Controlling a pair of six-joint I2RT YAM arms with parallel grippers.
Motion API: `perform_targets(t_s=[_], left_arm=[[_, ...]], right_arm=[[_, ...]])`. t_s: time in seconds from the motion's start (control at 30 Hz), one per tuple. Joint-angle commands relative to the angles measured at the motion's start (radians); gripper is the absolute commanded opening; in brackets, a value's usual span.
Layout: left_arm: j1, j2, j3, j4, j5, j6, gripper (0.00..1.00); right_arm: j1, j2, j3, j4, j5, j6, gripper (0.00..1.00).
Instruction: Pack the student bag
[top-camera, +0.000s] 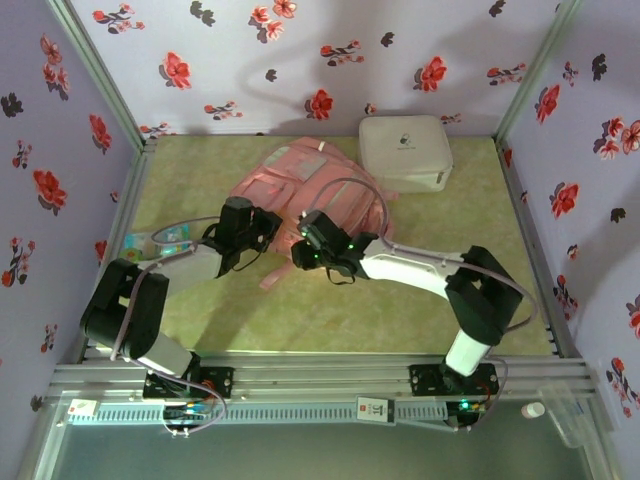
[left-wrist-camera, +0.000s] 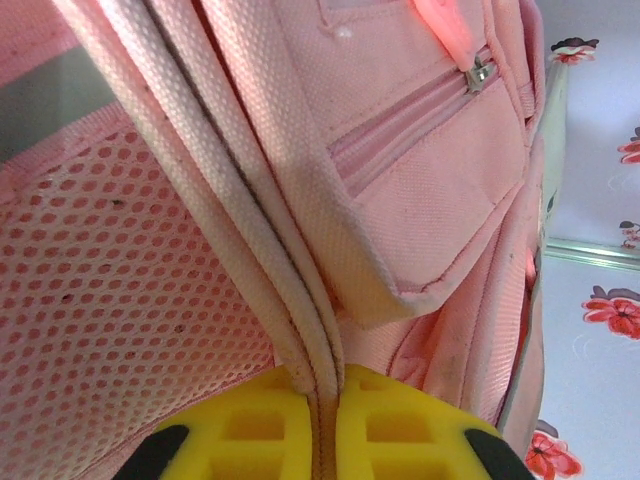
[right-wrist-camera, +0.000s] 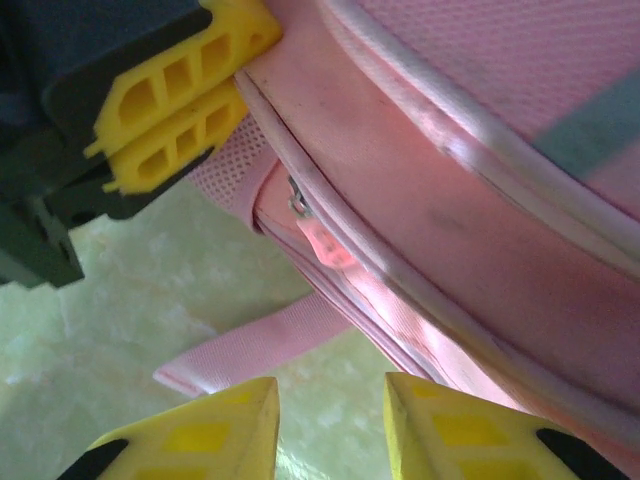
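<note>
**Zip pull easy to miss**

Left jaws pinch the bag (top-camera: 300, 170) by its edge seam; right jaws stand part-spread, empty, just short of the zip pull (right-wrist-camera: 322, 243). They may miss it and catch the strap (right-wrist-camera: 260, 345), or a tug may slip the seam. The bag lies on the bench (top-camera: 420, 310), toward the back.

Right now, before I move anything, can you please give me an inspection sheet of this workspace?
Surface: green marbled table top, no spill seen.
Job's things: student bag lies mid-table.
Clutter: white hard case at the bag's far right; small colourful packet near the left wall.
Grippers: left pincer shut on a seam of the bag; right pincer open, facing the zip pull.
Cables: grey cable loops over the bag from the right arm.
Surroundings: lilac flowered walls; metal rail at the near edge.
</note>
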Motion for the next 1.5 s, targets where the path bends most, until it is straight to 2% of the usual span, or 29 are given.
perform_targets(t_s=[0.0,0.1,0.27,0.5,0.7,0.77,1.13,1.27,1.47], left_arm=[[-0.027,-0.048,0.030,0.035,0.041,-0.013,0.09],[-0.026,-0.053,0.028,0.032,0.042,-0.015,0.09],[-0.027,-0.060,0.024,0.024,0.043,-0.020,0.09],[-0.027,-0.063,0.015,0.025,0.053,-0.032,0.09],[-0.026,-0.075,-0.009,0.015,0.044,-0.047,0.08],[-0.027,-0.073,-0.019,0.029,0.046,-0.057,0.08],[-0.028,-0.079,-0.007,0.018,0.047,-0.052,0.06],[-0.026,-0.071,0.001,0.018,0.047,-0.047,0.06],[-0.013,-0.047,0.007,0.011,0.042,-0.031,0.05]], right_arm=[[0.004,0.067,0.077,0.052,-0.029,0.020,0.32],[0.005,0.116,0.112,0.064,-0.023,0.020,0.31],[0.003,0.161,0.159,0.003,0.135,-0.007,0.31],[0.002,0.193,0.186,-0.035,0.265,-0.021,0.32],[0.005,0.189,0.193,-0.058,0.440,-0.018,0.34],[0.009,0.198,0.202,-0.054,0.450,-0.027,0.34],[0.009,0.263,0.270,-0.070,0.499,-0.051,0.17],[0.009,0.232,0.242,-0.074,0.493,-0.047,0.10],[0.006,0.129,0.133,-0.101,0.440,-0.028,0.09]])
